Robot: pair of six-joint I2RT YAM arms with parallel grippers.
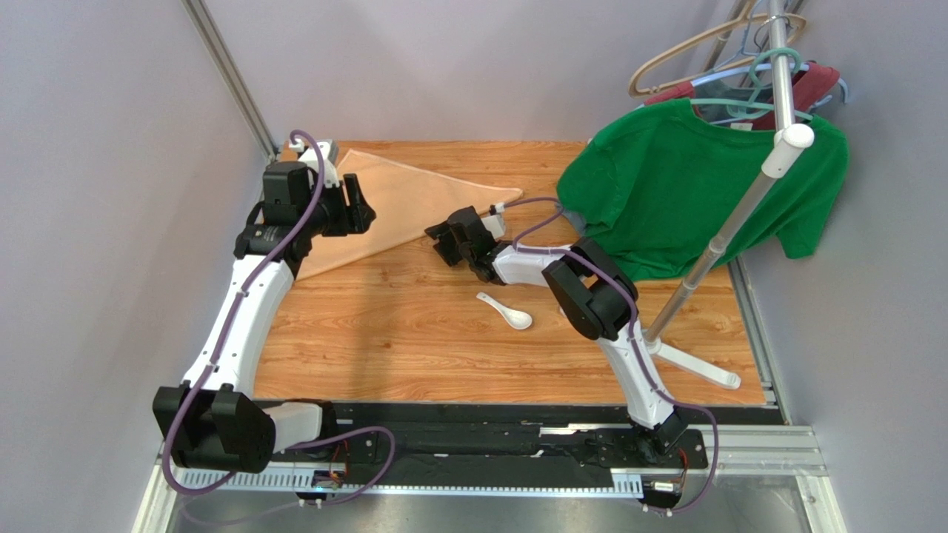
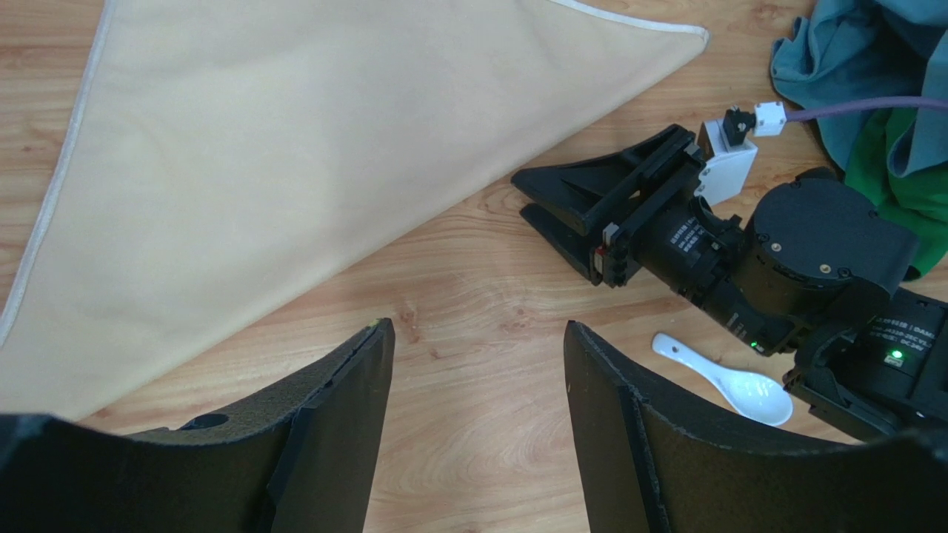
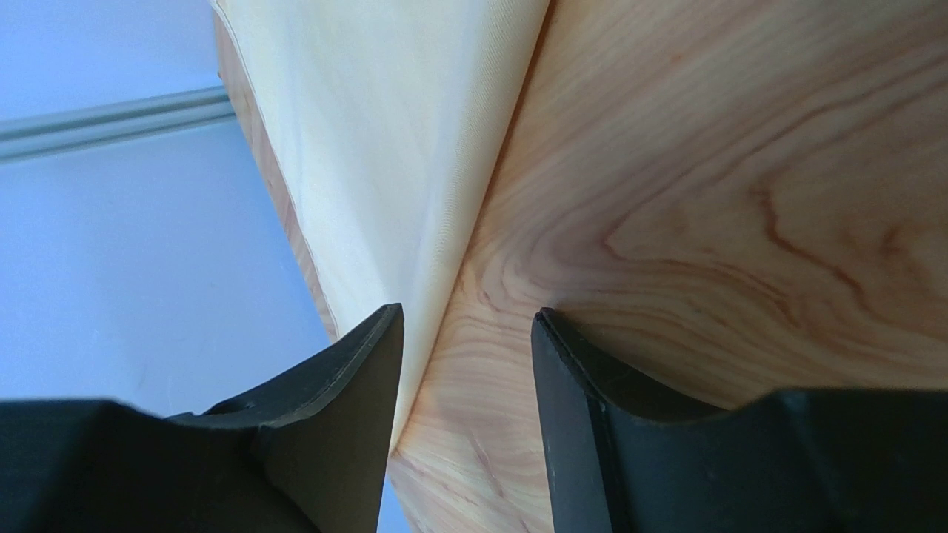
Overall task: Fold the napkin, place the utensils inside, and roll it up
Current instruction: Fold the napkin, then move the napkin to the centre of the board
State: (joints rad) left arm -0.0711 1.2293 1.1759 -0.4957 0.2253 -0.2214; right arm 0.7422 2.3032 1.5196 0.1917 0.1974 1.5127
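Lying as a flat triangle on the wooden worktop [image 1: 423, 333], the peach napkin [image 2: 278, 167] spreads ahead and to the left of the left fingers [image 2: 356, 378]. Those fingers stand apart over bare wood, holding nothing. The right fingers [image 3: 356, 366] are also parted and empty, low over the worktop, with the napkin's long edge just ahead of one tip. The small white spoon [image 1: 506, 311] lies behind the right fingers, beside that arm and apart from the napkin.
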